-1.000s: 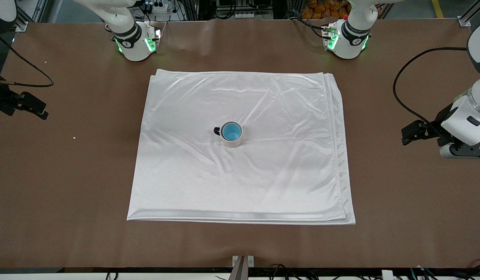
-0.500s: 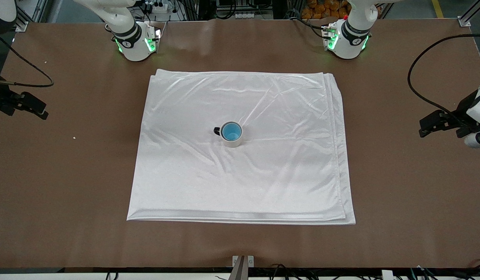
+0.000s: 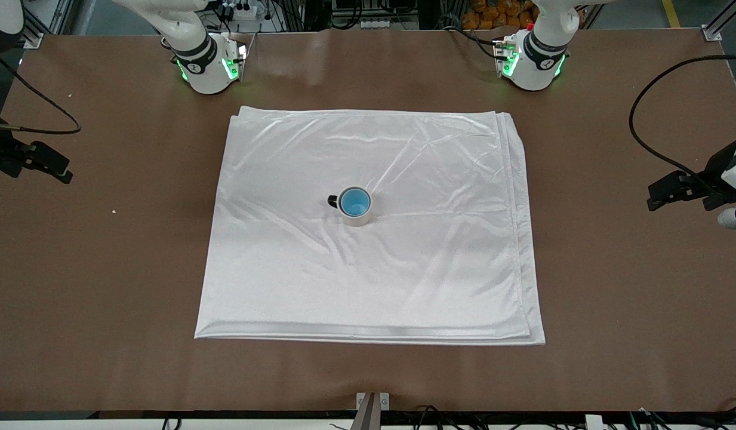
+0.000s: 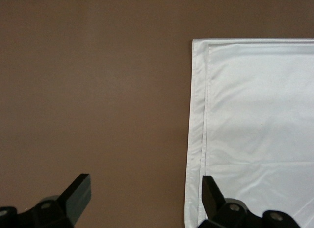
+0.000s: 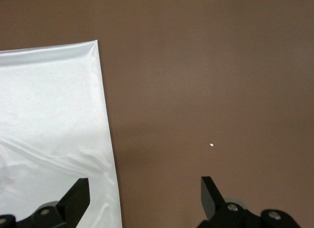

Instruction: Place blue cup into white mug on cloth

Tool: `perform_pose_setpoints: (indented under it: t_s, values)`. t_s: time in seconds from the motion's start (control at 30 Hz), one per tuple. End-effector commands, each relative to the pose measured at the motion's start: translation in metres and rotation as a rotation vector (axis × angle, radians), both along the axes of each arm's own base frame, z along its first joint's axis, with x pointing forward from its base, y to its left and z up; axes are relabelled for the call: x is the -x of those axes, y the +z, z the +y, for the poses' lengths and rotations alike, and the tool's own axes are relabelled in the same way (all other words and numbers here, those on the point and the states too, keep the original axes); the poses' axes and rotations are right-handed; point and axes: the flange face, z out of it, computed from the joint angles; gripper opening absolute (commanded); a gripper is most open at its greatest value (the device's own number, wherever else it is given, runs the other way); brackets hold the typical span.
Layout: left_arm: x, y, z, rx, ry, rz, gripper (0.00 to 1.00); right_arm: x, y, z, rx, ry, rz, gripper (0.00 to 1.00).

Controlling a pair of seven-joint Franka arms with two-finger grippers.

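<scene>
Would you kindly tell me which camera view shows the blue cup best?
The front view: the blue cup sits inside the white mug at the middle of the cloth. Both wrist views show only cloth edge and bare table, no cup.

The cloth (image 3: 368, 251) is a white fabric with a satiny sheen, smooth but creased with fine wrinkles, its layered edges showing along one side. The table (image 3: 105, 269) is covered in a matt brown, evenly dull surface. The white mug (image 3: 357, 218) looks like smooth ceramic, and the blue cup (image 3: 354, 202) inside it has a glossy inner face.
</scene>
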Motion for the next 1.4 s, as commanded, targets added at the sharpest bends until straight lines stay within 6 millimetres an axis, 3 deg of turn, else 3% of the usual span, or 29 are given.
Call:
perform_pose_setpoints:
  t_s: [0.0, 1.37]
  values:
    - [0.006, 0.002, 0.001, 0.021, -0.018, 0.007, 1.00, 0.000, 0.001, -0.004, -0.019, -0.009, 0.002, 1.00]
    - [0.017, 0.011, -0.002, 0.055, -0.003, 0.035, 1.00, -0.001, 0.000, -0.007, -0.020, -0.007, 0.005, 1.00]
